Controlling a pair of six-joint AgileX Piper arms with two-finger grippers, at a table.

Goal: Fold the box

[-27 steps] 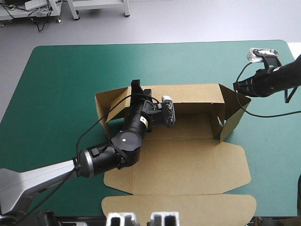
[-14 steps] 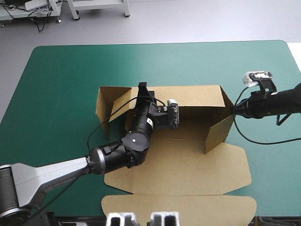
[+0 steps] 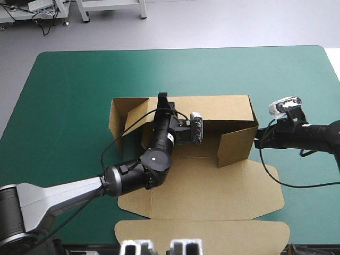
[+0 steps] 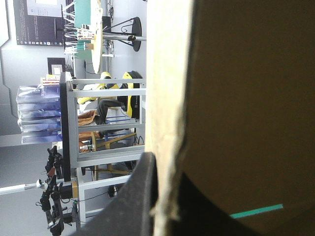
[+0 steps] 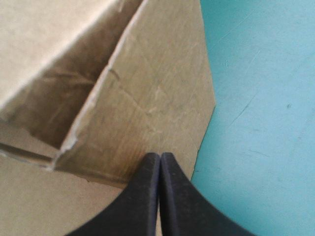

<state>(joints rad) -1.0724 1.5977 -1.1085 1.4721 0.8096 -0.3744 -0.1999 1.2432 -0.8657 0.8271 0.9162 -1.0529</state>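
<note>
The brown box point(image 3: 212, 186) lies in the middle of the teal-green cover, its back wall point(image 3: 223, 106) raised. My left gripper point(image 3: 162, 101) sits on the top edge of that wall, shut on it. In the left wrist view the board's pale edge point(image 4: 167, 98) runs between the two black fingers point(image 4: 140, 196). My right gripper point(image 3: 258, 142) is shut, its tip against the outside of the right end wall point(image 3: 236, 146). That wall stands turned inward across the box. In the right wrist view the pointed right gripper point(image 5: 160, 156) touches this flap point(image 5: 157, 88).
The left end flap point(image 3: 119, 119) stands splayed outward. The lid point(image 3: 202, 231) lies flat toward the table's near edge. Bare teal-green cover point(image 3: 79, 90) surrounds the box at the far side, left and right.
My right gripper has moved left and pushed the right end wall from splayed outward to standing across the box. The left gripper shifted slightly right along the back wall earlier.
</note>
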